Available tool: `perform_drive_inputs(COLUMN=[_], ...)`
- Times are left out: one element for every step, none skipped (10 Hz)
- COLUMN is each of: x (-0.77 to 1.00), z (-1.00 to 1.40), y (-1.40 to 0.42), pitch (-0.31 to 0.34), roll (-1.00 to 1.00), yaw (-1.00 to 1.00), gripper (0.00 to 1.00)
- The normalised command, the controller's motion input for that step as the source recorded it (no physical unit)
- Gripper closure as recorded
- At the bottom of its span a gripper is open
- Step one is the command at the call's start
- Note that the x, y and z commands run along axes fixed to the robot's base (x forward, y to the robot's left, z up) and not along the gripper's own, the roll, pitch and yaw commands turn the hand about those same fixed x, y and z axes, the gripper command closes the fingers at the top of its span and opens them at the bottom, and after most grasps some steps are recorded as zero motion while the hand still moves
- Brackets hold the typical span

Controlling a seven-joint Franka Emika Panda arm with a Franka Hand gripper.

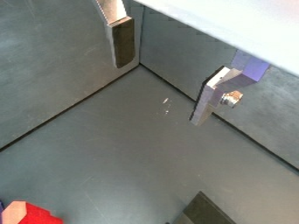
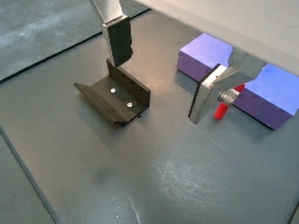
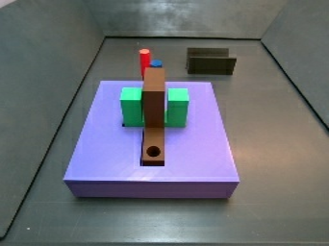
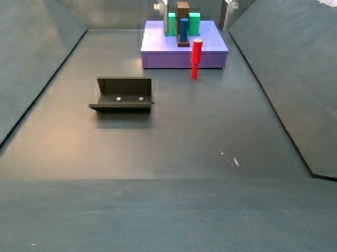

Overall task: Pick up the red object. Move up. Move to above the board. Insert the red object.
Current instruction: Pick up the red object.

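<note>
Gripper (image 2: 163,74) with jaws spread and empty, above the floor. The red object (image 4: 196,58) stands ungrasped ahead of it, beside the purple slab (image 3: 154,144); the board (image 3: 154,120) lies atop. All steps remain

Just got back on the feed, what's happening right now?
The Panda's claw is open and empty, hanging over the floor near the fixture and the purple slab. The red peg stands upright on the floor beside the slab, not yet grasped. The brown strip lies on the slab, its hole empty.
</note>
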Motion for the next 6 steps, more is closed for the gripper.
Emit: perform_drive_inputs(x=[0.0, 0.08, 0.1, 0.0, 0.0, 0.0], z=[0.0, 0.0, -0.03, -0.05, -0.09, -0.25], y=[-0.02, -0.7, -0.82, -0.95, -1.0, -0.8], pitch=[0.0, 0.0, 0.0, -0.006, 0.04, 0.083], roll=[0.0, 0.21, 0.36, 0.28, 0.09, -0.09], yaw=[0.0, 0.0, -0.06, 0.0, -0.05, -0.13], gripper=[0.0, 0.0, 0.0, 0.0, 0.0, 0.0])
